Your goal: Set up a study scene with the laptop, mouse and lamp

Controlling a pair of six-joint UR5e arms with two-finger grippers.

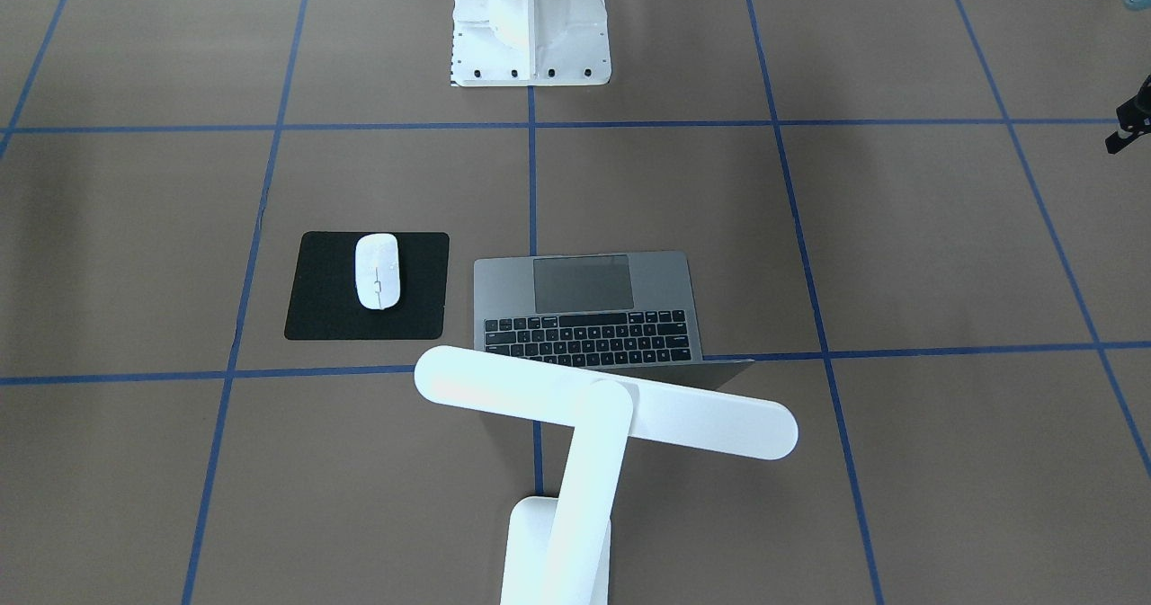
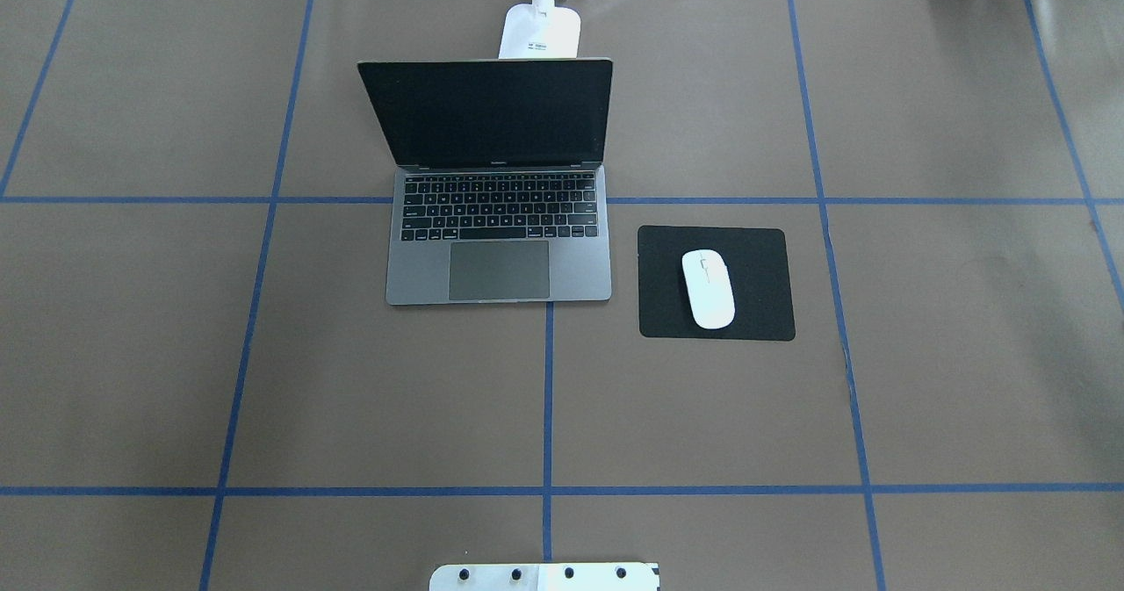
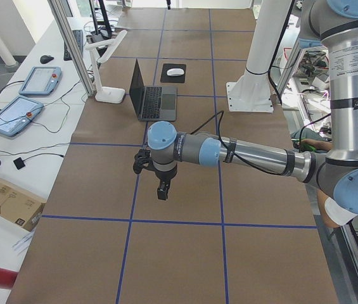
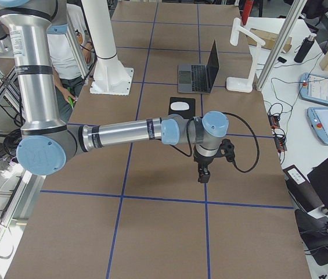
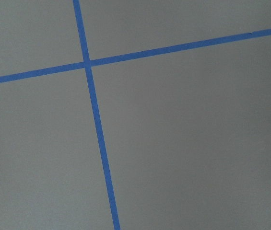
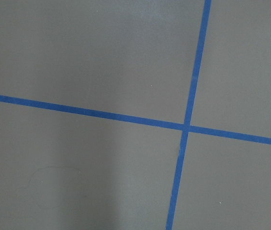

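The grey laptop stands open at the table's middle, screen up, keys facing the robot; it also shows in the front-facing view. The white mouse lies on a black mouse pad right of the laptop. The white lamp stands behind the laptop, its bar head over the screen edge and its base at the far edge. The left gripper hangs over bare table far to the left. The right gripper hangs far to the right. I cannot tell whether either is open or shut. Both wrist views show only paper and blue tape.
The white bolted pedestal stands at the near edge in front of the laptop. Blue tape lines cross the brown table cover. Teach pendants and cables lie on the side bench beyond the far edge. A person stands by the robot's base.
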